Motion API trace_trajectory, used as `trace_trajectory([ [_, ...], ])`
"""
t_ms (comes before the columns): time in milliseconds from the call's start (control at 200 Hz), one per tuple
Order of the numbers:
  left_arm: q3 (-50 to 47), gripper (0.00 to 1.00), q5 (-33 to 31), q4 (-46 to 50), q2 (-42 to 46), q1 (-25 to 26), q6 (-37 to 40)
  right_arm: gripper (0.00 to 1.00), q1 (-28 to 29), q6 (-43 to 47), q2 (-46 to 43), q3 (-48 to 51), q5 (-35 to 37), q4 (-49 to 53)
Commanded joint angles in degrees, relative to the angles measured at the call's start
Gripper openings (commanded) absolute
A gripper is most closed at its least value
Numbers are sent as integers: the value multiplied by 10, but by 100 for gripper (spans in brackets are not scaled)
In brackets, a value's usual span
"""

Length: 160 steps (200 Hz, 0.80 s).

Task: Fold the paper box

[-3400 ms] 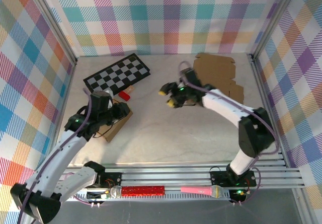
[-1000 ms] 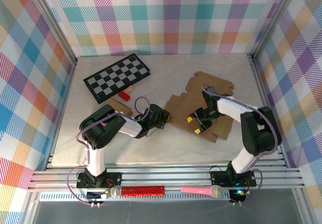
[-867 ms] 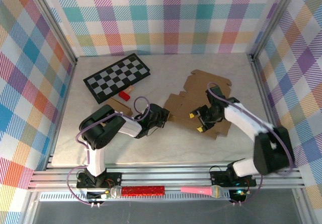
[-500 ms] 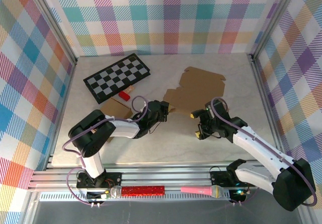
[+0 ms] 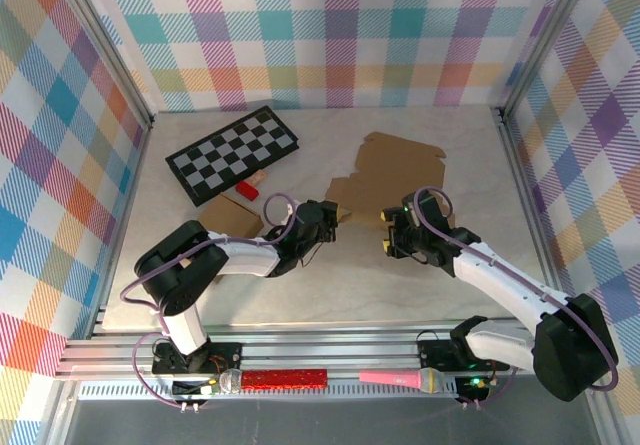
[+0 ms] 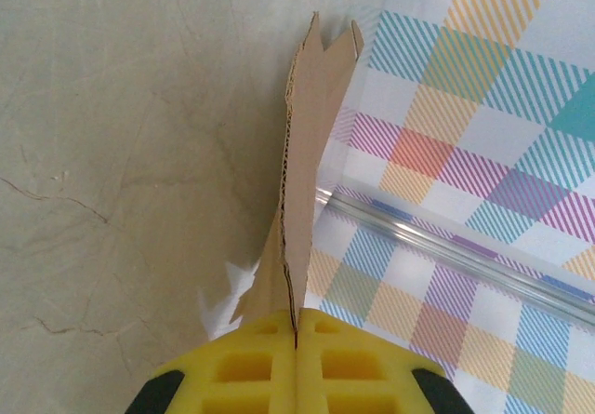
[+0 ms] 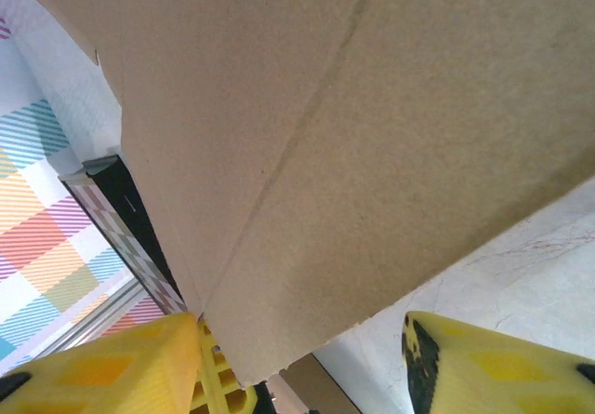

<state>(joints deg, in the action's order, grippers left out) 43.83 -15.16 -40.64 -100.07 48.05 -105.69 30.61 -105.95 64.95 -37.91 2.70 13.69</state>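
The paper box is a flat brown cardboard sheet (image 5: 398, 173), held tilted off the table in the middle. My left gripper (image 5: 328, 215) is shut on its left corner. In the left wrist view the sheet (image 6: 305, 144) runs edge-on away from the yellow pads (image 6: 251, 367), which press together on it. My right gripper (image 5: 391, 231) sits at the sheet's near edge and stands open. In the right wrist view the cardboard's underside (image 7: 353, 135) hangs over the gap between the two yellow fingers (image 7: 102, 367), touching neither that I can tell.
A checkered board (image 5: 232, 152) lies at the back left, with a red block (image 5: 247, 191) and a second cardboard piece (image 5: 230, 215) near it. A red stick (image 5: 284, 377) and a pink microphone (image 5: 400, 378) rest on the front rail. Plaid walls enclose the table.
The sheet has gone from lying flat to tilted up and shifted toward the middle. My right gripper let go, swung nearer, then moved back under the sheet's near edge. The left gripper closed on the sheet.
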Motion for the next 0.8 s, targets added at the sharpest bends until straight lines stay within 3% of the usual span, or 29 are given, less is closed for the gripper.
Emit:
trace_trajectory([
  [0,14,0,-14,-5,19,8,-15,53,3,-14,-1,-10,19,-13],
  [255,5,0,-15,-8,23,19,-20,29,0,14,11,-25,34,-14],
  [490,-9,0,-17,0,45,21,-16,17,-7,33,3,-33,43,-1],
  [795,-17,0,-15,8,63,30,-17,9,-32,76,4,-47,38,-4],
])
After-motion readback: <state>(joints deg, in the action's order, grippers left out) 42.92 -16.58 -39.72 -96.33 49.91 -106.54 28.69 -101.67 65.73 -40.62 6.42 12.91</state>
